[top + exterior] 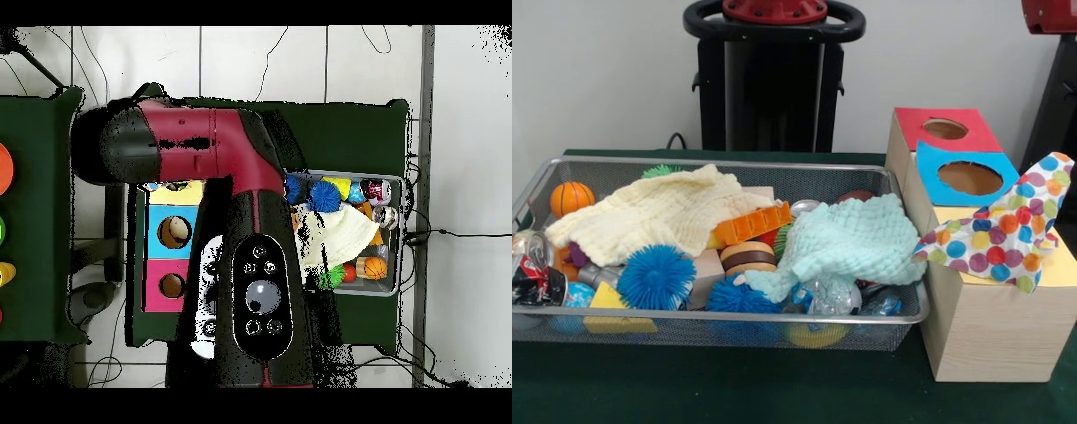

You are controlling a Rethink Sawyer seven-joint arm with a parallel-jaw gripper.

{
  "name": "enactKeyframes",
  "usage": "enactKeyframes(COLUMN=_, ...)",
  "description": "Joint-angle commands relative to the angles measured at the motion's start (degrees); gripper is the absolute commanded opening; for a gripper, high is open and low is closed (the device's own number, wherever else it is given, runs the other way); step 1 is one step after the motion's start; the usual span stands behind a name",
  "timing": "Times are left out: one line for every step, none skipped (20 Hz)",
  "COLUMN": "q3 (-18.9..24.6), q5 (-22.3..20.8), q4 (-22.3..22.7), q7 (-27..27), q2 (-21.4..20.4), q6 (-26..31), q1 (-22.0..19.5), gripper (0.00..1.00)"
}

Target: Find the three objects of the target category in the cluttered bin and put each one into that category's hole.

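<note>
In the front view the wire bin (900, 329) sits left of the wooden box (989, 331). Inside the bin, one cloth (658, 212) lies over toys at the left, another cloth (852, 243) at the right, spiky balls (656, 276) in front. A spotted cloth (1011, 234) drapes on the box beside its holes (969, 177).

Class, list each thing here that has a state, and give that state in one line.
Wire bin: full, cluttered.
Cream cloth: draped over toys.
Mint cloth: crumpled, overhanging bin rim.
Spotted cloth: lying over the yellow panel.
Red hole: uncovered.
Blue hole: uncovered.
Soda can: on its side.
</note>
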Motion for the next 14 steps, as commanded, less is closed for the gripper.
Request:
enactKeyframes(q3=6.8, q5=-3.4, q4=-2.2, q7=-9.3, q2=3.7, q6=6.1, q1=-3.6, gripper=0.00)
enactKeyframes(q3=7.0, q5=-3.5, q4=-2.6, q7=-9.8, q2=3.9, q6=6.5, q1=-4.0, gripper=0.00)
enactKeyframes(q3=7.3, q5=-3.5, q4=-2.8, q7=-10.2, q2=4.0, q6=7.1, q1=-4.3, gripper=0.00)
enactKeyframes(q3=7.7, q5=-3.4, q4=-3.1, q7=-10.6, q2=4.2, q6=7.9, q1=-4.7, gripper=0.00)
enactKeyframes(q3=7.9, q5=-3.5, q4=-3.2, q7=-11.1, q2=4.2, q6=8.0, q1=-5.0, gripper=0.00)
enactKeyframes(q3=8.1, q5=-3.6, q4=-3.4, q7=-11.3, q2=4.4, q6=8.3, q1=-5.3, gripper=0.00)
enactKeyframes(q3=8.3, q5=-3.8, q4=-3.4, q7=-11.5, q2=4.4, q6=8.2, q1=-5.5, gripper=0.00)
enactKeyframes(q3=8.3, q5=-4.1, q4=-3.4, q7=-11.4, q2=4.4, q6=8.2, q1=-5.5, gripper=0.00)
enactKeyframes(q3=8.0, q5=-4.5, q4=-3.4, q7=-11.2, q2=4.3, q6=8.0, q1=-5.4, gripper=0.00)
enactKeyframes(q3=7.6, q5=-5.5, q4=-4.0, q7=-11.1, q2=4.4, q6=7.2, q1=-5.1, gripper=0.00)
enactKeyframes(q3=7.3, q5=-6.1, q4=-4.3, q7=-10.9, q2=4.5, q6=6.9, q1=-4.9, gripper=0.00)
enactKeyframes(q3=7.3, q5=-6.3, q4=-4.4, q7=-11.0, q2=4.5, q6=7.2, q1=-5.1, gripper=0.00)
enactKeyframes(q3=7.3, q5=-6.6, q4=-4.6, q7=-11.0, q2=4.6, q6=7.1, q1=-5.1, gripper=0.00)
enactKeyframes(q3=7.4, q5=-6.7, q4=-5.0, q7=-11.0, q2=4.9, q6=7.6, q1=-5.2, gripper=0.00)
